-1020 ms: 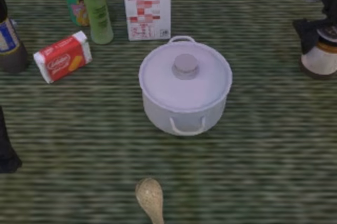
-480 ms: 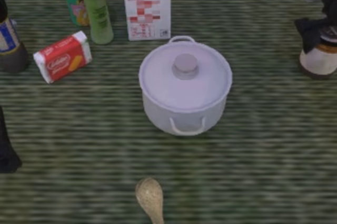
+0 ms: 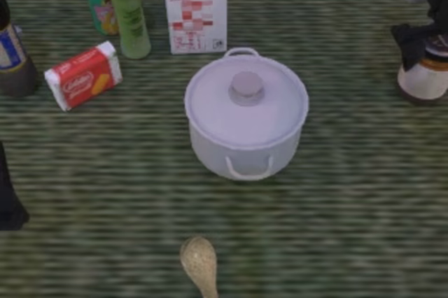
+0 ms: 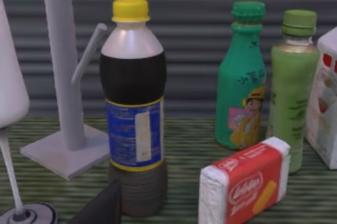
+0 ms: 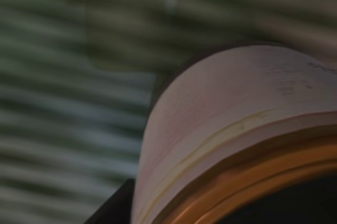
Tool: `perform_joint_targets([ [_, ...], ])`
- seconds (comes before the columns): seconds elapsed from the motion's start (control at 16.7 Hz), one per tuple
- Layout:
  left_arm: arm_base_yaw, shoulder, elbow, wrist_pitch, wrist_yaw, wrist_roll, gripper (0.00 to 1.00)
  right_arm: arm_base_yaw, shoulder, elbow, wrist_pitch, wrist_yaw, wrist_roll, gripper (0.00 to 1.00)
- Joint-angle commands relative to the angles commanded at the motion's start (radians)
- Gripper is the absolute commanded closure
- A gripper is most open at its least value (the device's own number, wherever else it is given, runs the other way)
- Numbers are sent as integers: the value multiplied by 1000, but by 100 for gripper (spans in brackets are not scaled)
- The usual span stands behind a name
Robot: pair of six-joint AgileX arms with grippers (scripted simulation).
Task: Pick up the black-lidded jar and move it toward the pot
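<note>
Green striped table (image 3: 105,193) before a grey horizontally ribbed wall (image 4: 189,34).

Count: 1 pot (image 3: 246,119), 1 black-lidded jar (image 3: 423,77), 3 bottles – dark cola bottle (image 4: 134,108), teal green bottle (image 4: 242,77), pale green bottle (image 4: 293,82). 1 milk carton (image 3: 195,8), 1 red biscuit pack (image 3: 83,75), 1 wooden spoon (image 3: 199,263), 1 white stand (image 4: 66,87). 2 arms.
</note>
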Motion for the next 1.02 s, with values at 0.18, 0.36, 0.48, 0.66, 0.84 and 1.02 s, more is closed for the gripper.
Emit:
perform_joint_targets([
  [0.18, 0, 0, 0, 0, 0, 0, 0, 0, 0, 0, 0, 0, 0, 100],
  [0.36, 0, 0, 0, 0, 0, 0, 0, -4, 0, 0, 0, 0, 2, 100],
  [0.48, 0, 0, 0, 0, 0, 0, 0, -2, -15, -15, 0, -1, 1, 100],
  [0.66, 0, 0, 0, 0, 0, 0, 0, 1, -115, -115, -1, -4, 1, 100],
  [0.84, 0, 0, 0, 0, 0, 0, 0, 4, -280, -271, -1, -6, 3, 100],
  [1.02, 0, 0, 0, 0, 0, 0, 0, 8, -440, -428, -5, -6, 2, 100],
])
